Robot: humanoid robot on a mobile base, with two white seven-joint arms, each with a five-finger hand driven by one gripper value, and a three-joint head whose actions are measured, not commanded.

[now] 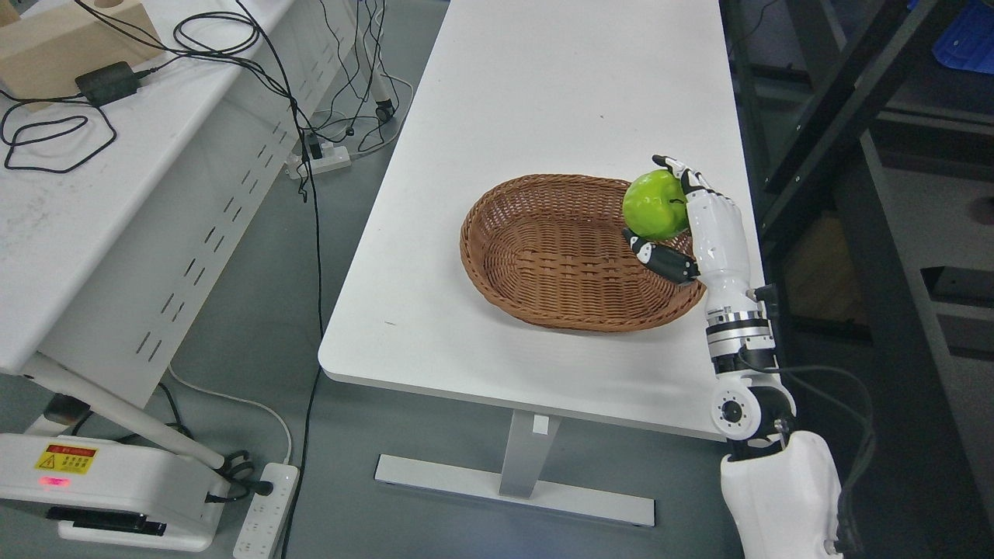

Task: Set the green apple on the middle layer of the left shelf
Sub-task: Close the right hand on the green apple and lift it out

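Green apple task: the green apple (655, 204) is up in the right hand's grip, above the right end of the basket, so the pick is done and the carry is the step in hand.
Table: the white table (536, 116) fills the middle of the head view, bare apart from the basket near its front right corner.
Dark rack: a dark frame (846, 116) stands just past the table's right edge; whether it belongs to the target shelf, I cannot tell.
Basket: the woven basket (543, 256) sits flat and looks to have nothing in it.
Right hand: the right hand (703, 225) comes up from the lower right, fingers (683, 172) curled over the apple's far side and the thumb (660, 260) tucked under it, a full wrap rather than a pinch.
Left hand: nowhere to be seen.
Shelf: no left shelf shows in this view.
Next move: by my reading, the grip has to hold firm while the fruit lifts clear of the basket rim, then the robot must turn to bring the left shelf's middle layer into sight.
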